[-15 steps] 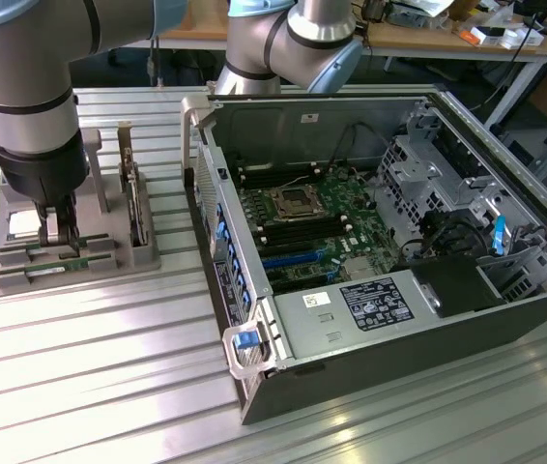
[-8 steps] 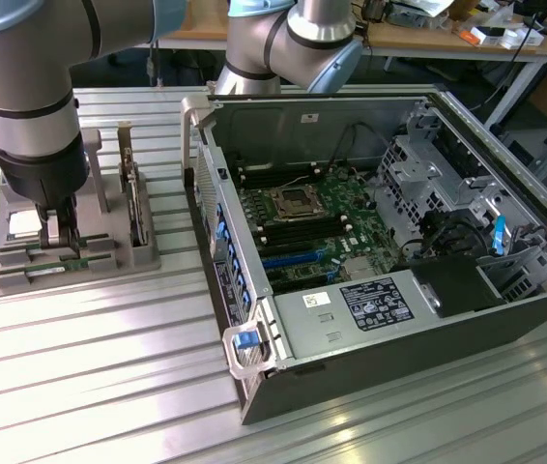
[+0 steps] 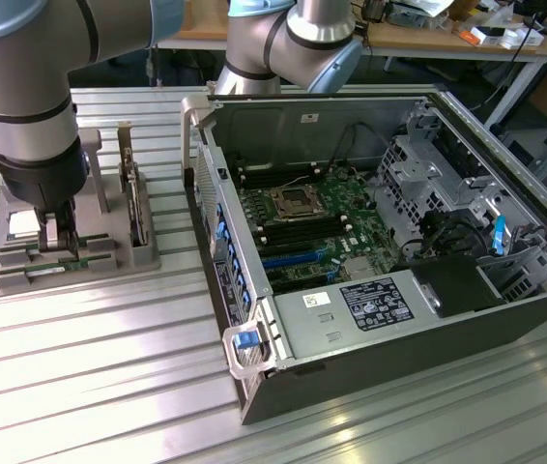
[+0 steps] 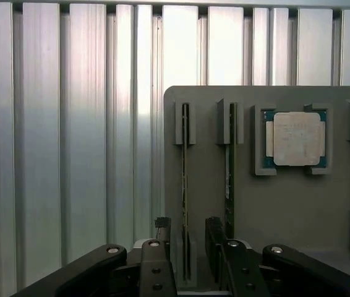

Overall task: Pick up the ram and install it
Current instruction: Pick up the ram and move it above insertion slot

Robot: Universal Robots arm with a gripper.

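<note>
Claw (image 4: 187,230) part open, black fingers (image 4: 162,260) flanking thin green ram (image 4: 185,161) standing on edge in slotted matte-grey holder (image 4: 298,204) on ribbed aluminium desk (image 4: 70,154); nothing gripped.

The grey arm (image 3: 293,43) comes in from the far side and bends at a bulky elbow joint. From there it runs across toward the exterior view's left, where its thick wrist (image 3: 27,116) points straight down. The black gripper (image 3: 58,235) hangs vertically beneath the wrist, brought down low. Its two fingers (image 4: 162,247) stand parallel and spread apart, tips pointing downward with a clear gap between them.
</note>
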